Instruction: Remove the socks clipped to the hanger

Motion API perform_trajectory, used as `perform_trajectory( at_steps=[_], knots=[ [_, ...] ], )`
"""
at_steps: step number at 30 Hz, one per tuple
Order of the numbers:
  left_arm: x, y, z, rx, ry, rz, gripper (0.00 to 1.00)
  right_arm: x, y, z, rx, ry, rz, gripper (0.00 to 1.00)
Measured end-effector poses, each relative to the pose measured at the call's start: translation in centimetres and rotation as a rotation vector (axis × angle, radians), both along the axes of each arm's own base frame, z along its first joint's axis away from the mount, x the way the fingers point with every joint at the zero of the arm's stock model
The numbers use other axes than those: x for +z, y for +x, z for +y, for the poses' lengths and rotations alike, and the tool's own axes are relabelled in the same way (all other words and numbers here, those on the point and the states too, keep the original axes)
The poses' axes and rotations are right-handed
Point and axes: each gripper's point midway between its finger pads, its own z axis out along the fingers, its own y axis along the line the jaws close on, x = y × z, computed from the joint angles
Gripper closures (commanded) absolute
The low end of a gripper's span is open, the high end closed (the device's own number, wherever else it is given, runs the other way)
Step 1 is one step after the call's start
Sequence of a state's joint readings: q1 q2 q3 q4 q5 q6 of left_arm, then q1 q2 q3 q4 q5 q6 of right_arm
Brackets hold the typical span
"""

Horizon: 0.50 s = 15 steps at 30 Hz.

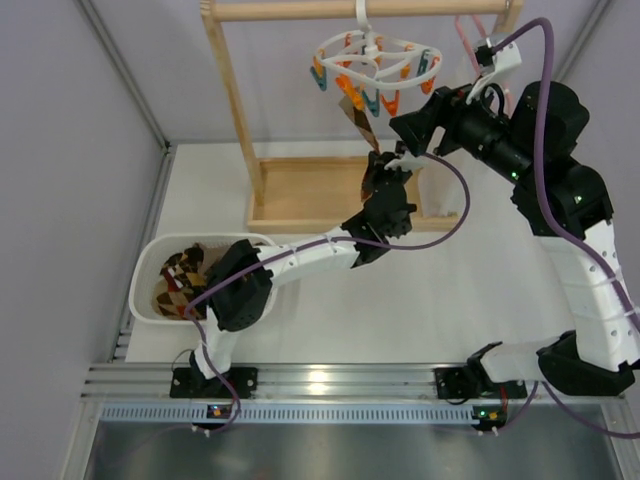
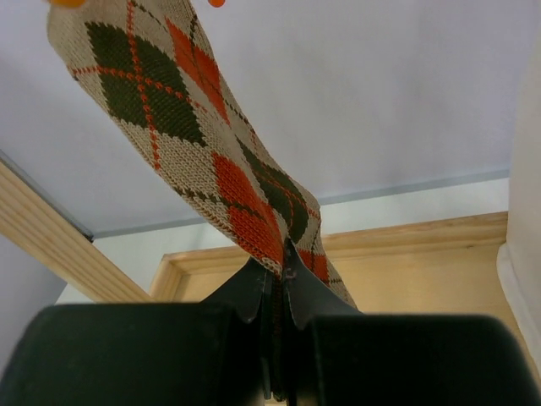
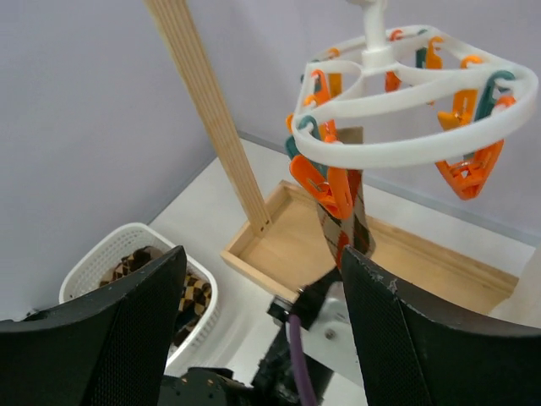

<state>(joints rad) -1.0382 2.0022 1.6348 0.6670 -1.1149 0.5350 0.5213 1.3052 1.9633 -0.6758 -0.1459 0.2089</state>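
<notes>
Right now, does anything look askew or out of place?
The sock hangs slanted: an orange clip on the hanger holds its top, and the shut left jaws hold its lower end aside.

The wooden rack post (image 1: 232, 100) is bounding the hanger (image 1: 375, 62) on the left, with open air between. Below the ring, the hanging sock (image 1: 357, 115) and the left hand (image 1: 380, 170) clamped on it are blocking passage. The right hand (image 1: 405, 152) is crowding the space just right of them. The worktop (image 1: 470, 290) in front of the rack base (image 1: 300, 190) is lying open.

Tan argyle sock (image 2: 211, 169), white hanger (image 3: 397, 153), orange clothespins (image 3: 325, 184).
</notes>
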Motion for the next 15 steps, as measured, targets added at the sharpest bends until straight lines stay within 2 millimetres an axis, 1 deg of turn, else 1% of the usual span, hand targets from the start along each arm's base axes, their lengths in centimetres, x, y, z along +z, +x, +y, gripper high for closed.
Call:
perform_trajectory(
  at_steps=[4,7,8,11,13,15],
  knots=[
    [0.3,0.4,-1.3,-0.004,0.028,-0.008,1.0,0.7,-0.1,1.2,0.028,-0.007,-0.017,0.3],
    [0.4,0.8,-2.1,-0.003,0.049,-0.013,1.0,0.8,0.6,2.8,0.046,-0.031,-0.025,0.3],
    [0.4,0.9,-2.3,-0.003,0.056,-0.014,1.0,0.6,0.9,3.6,0.055,-0.045,-0.027,0.3],
    [0.6,0.9,-2.8,-0.008,0.068,-0.018,1.0,-0.8,1.9,6.6,0.086,-0.098,-0.017,0.3],
    [0.5,0.8,-3.0,-0.011,0.079,-0.017,1.0,-2.2,2.9,8.5,0.095,-0.143,-0.006,0.31],
    [0.5,0.7,-3.1,-0.014,0.082,-0.017,1.0,-3.6,3.9,9.7,0.087,-0.184,0.003,0.32]
  ],
)
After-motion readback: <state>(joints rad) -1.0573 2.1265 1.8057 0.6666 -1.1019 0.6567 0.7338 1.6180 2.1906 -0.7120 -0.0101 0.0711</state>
